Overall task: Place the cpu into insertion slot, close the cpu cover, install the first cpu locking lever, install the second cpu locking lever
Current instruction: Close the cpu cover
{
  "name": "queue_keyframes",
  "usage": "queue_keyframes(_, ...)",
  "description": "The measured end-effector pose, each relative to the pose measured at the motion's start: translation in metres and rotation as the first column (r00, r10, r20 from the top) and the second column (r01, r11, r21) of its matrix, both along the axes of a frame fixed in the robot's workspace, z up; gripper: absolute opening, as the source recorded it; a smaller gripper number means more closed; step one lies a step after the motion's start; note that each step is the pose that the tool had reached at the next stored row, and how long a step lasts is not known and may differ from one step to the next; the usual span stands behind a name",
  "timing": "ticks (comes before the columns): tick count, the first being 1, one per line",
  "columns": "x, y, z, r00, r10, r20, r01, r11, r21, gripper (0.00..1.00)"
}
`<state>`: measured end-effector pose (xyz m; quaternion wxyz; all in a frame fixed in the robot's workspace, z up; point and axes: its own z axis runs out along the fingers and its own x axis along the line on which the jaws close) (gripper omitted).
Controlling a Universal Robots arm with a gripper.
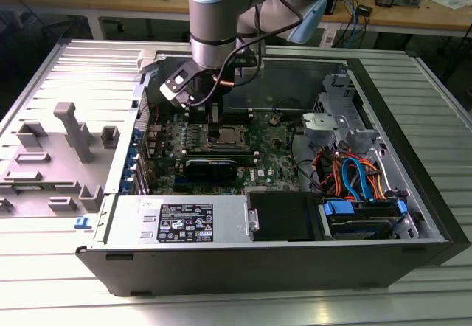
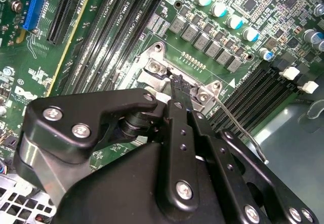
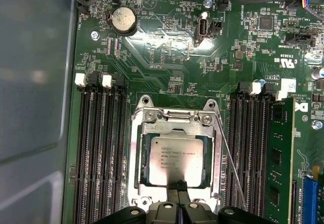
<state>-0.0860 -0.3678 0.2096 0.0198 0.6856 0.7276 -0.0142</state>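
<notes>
Silver cpu (image 3: 175, 153) lies flat, face up, in the insertion slot (image 3: 132, 163), cpu cover (image 3: 174, 126) down around it; gripper (image 3: 178, 185), fingers clenched together, tip at the cover's edge.

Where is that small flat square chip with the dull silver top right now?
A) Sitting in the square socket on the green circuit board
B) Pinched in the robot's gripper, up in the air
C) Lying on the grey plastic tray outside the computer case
A: in the first wrist view the small flat silver-topped square cpu lies in the square silver-rimmed insertion slot, framed by the thin silver metal cpu cover.
</notes>
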Motion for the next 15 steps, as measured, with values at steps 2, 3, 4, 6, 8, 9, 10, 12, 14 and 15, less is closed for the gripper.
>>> queue_keyframes(2, 0.0, 0.0, 0.0014, 1.0, 0.0, 0.0001, 0.0, 1.0, -0.0001, 0.11)
queue_keyframes(3, 0.0, 0.0001, 0.0017, 1.0, 0.0, 0.0002, 0.0, 1.0, 0.0001, 0.11)
queue_keyframes(4, 0.0, 0.0, 0.0017, 1.0, 0.0, 0.0003, 0.0, 1.0, 0.0001, 0.11)
queue_keyframes(6, 0.003, 0.0, 0.0018, 1.0, 0.0, 0.0002, 0.0, 1.0, 0.0, 0.11)
queue_keyframes(8, 0.008, 0.0, 0.0018, 1.0, 0.0, 0.0002, 0.0, 1.0, 0.0, 0.11)
queue_keyframes(9, 0.01, 0.0, 0.0018, 1.0, 0.0, 0.0002, 0.0, 1.0, 0.0, 0.11)
queue_keyframes(10, 0.011, 0.0, 0.0018, 1.0, 0.0, 0.0002, 0.0, 1.0, 0.0, 0.11)
queue_keyframes(12, 0.016, 0.0, 0.0018, 1.0, 0.0, 0.0002, 0.0, 1.0, 0.0, 0.11)
queue_keyframes(14, 0.02, 0.0, 0.0018, 1.0, 0.0, 0.0002, 0.0, 1.0, 0.0, 0.11)
queue_keyframes(15, 0.022, 0.0, 0.0018, 1.0, 0.0, 0.0002, 0.0, 1.0, 0.0, 0.11)
